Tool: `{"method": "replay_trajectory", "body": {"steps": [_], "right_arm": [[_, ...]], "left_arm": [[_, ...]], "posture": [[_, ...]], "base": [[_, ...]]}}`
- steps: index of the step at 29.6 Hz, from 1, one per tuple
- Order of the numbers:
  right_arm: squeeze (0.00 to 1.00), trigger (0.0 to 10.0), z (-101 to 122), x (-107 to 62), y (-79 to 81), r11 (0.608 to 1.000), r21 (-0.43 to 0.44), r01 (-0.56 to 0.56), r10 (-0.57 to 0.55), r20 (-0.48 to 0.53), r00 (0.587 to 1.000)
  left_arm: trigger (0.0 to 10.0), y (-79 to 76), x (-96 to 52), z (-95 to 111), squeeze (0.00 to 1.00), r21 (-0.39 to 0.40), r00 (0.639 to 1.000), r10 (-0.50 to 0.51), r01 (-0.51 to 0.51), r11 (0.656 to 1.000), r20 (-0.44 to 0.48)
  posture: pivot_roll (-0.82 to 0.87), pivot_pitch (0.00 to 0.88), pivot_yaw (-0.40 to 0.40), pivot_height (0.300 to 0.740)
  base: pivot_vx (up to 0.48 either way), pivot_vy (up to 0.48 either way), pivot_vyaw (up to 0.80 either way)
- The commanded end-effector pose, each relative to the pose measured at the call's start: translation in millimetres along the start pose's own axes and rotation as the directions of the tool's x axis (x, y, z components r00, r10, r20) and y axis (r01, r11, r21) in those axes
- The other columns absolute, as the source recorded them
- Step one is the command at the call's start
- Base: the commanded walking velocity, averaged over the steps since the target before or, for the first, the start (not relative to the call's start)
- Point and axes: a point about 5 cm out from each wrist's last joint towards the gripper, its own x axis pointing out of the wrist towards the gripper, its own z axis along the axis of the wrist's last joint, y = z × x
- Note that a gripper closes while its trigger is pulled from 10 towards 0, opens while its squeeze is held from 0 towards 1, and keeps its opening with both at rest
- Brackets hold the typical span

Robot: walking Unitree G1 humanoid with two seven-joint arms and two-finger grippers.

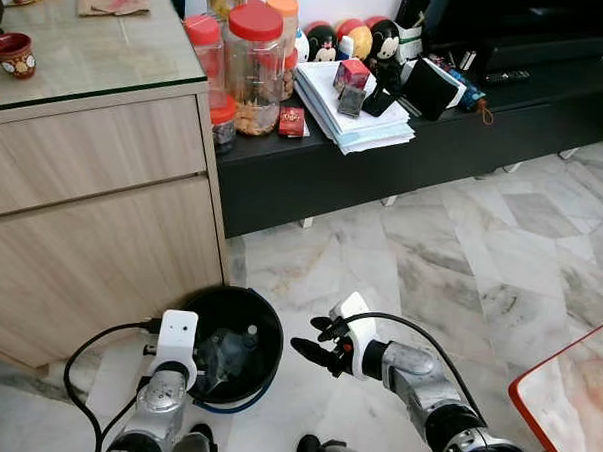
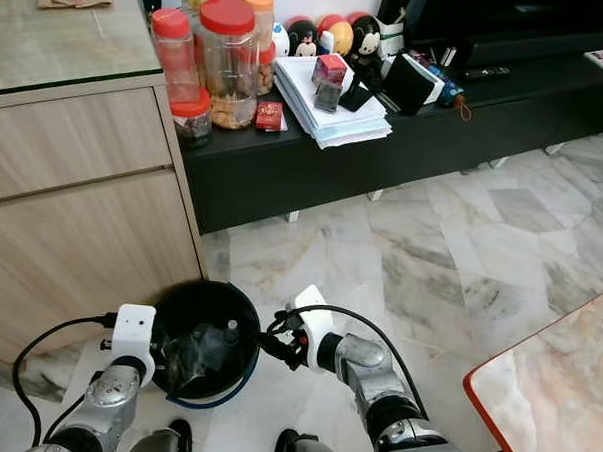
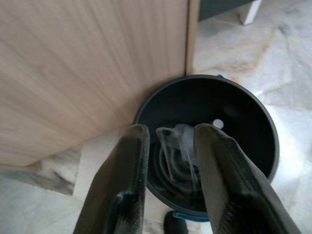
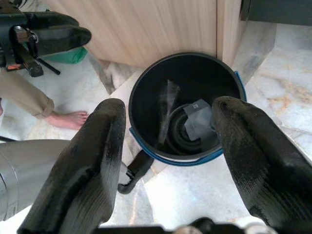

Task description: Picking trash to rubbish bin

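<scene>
Black bin [image 1: 239,335] on marble floor [image 1: 460,263] against wooden cabinet [image 1: 91,227]. Clear wrapper [image 4: 167,109] inside, long axis upright. Left jaws [image 3: 168,180] apart directly above, nearer; right jaws [image 1: 314,345] apart, empty, bin at 9 o'clock.

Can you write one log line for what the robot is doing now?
left gripper: open over bin | right gripper: open beside bin | clear wrapper: inside bin

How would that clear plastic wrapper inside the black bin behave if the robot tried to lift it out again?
The wrapper looks thin and see-through, so it is probably very light and floppy, crumpling between fingers. Its glossy film may be slippery. It is still falling loosely into the bin, where a nudge would likely just slide it around.
</scene>
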Motion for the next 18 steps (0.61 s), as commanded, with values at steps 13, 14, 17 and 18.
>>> {"method": "replay_trajectory", "body": {"steps": [13,14,17,18], "right_arm": [[0.0,10.0,-7,-17.2,-22.4,0.963,0.104,0.25,-0.255,0.039,0.966],[0.0,10.0,-14,-25.0,-29.3,0.934,0.123,0.334,-0.339,0.017,0.941],[0.0,10.0,-30,-42.7,-42.0,0.851,0.153,0.503,-0.503,-0.044,0.863],[0.0,10.0,-35,-49.0,-45.5,0.816,0.17,0.553,-0.55,-0.065,0.832]], "left_arm": [[10.0,4.4,-15.6,-33,0.0,-0.026,0.992,0.046,-0.049,0.998,-0.118],[10.0,5.2,-20.7,-41,0.0,-0.028,0.989,0.055,-0.059,0.998,-0.134],[10.0,8.3,-28.9,-52,0.0,-0.049,0.985,0.083,-0.092,0.995,-0.152],[10.0,9.6,-31.4,-55,0.0,-0.061,0.984,0.094,-0.104,0.993,-0.154]], "posture": [[0.11,0.223,-0.145,0.74],[0.1,0.225,-0.146,0.74],[0.1,0.228,-0.147,0.74],[0.1,0.23,-0.146,0.74]], "base": [[0.0,0.0,0.0],[0.0,0.0,0.0],[0.0,0.0,0.0],[0.0,0.0,0.0]]}}
